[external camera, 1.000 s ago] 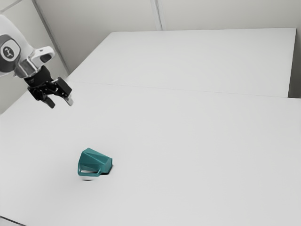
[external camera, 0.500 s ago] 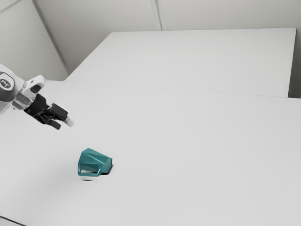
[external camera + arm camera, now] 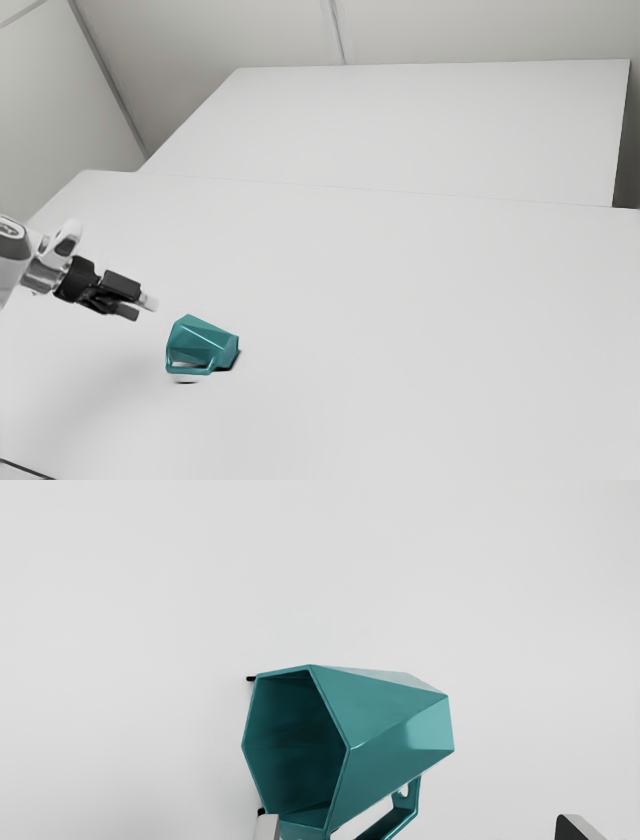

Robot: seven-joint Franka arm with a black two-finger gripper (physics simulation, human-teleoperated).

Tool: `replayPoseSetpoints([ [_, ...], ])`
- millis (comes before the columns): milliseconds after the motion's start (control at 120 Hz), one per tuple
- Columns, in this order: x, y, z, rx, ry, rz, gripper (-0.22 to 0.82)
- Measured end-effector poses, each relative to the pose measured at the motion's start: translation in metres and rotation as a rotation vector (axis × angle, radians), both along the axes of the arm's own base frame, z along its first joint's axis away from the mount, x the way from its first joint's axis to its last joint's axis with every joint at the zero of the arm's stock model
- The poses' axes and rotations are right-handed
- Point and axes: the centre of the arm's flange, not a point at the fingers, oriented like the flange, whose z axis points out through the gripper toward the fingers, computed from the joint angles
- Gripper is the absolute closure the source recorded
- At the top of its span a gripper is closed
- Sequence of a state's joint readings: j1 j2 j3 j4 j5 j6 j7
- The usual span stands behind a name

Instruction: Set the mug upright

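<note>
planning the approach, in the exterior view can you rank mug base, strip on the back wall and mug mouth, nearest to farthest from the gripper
1. Mug mouth, on the side toward the gripper.
2. Mug base, the exterior view's right end.
3. Wall strip, far behind the table.

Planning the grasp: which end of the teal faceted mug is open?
The wide end, toward the exterior view's left, visibly hollow; the narrow end points to that view's right.

The black two-finger gripper (image 3: 143, 309) is descending from its earlier height and drawing nearer the faceted teal mug (image 3: 203, 345). It is also swinging from a steep downward slant to a flatter one, while the white arm (image 3: 14, 262) is lowering with it.
</note>
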State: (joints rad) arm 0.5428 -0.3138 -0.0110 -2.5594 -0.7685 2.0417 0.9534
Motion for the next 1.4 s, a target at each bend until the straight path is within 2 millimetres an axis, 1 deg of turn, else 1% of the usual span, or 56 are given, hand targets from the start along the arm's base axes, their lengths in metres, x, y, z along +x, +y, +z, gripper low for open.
replayPoseSetpoints([
  [100, -0.002, 0.002, -0.011, -0.016, -0.012, -0.010, 0.00],
  [317, -0.001, 0.006, -0.034, -0.051, -0.039, -0.025, 0.00],
  [658, -0.007, -0.001, -0.065, -0.152, -0.120, -0.004, 0.00],
  [783, -0.006, -0.002, -0.071, -0.173, -0.139, 0.002, 0.00],
  [1042, -0.007, -0.005, -0.085, -0.216, -0.115, 0.012, 0.00],
  [1208, -0.006, -0.006, -0.089, -0.223, -0.109, 0.012, 0.00],
  [1400, -0.004, -0.008, -0.089, -0.225, -0.111, 0.012, 0.00],
])
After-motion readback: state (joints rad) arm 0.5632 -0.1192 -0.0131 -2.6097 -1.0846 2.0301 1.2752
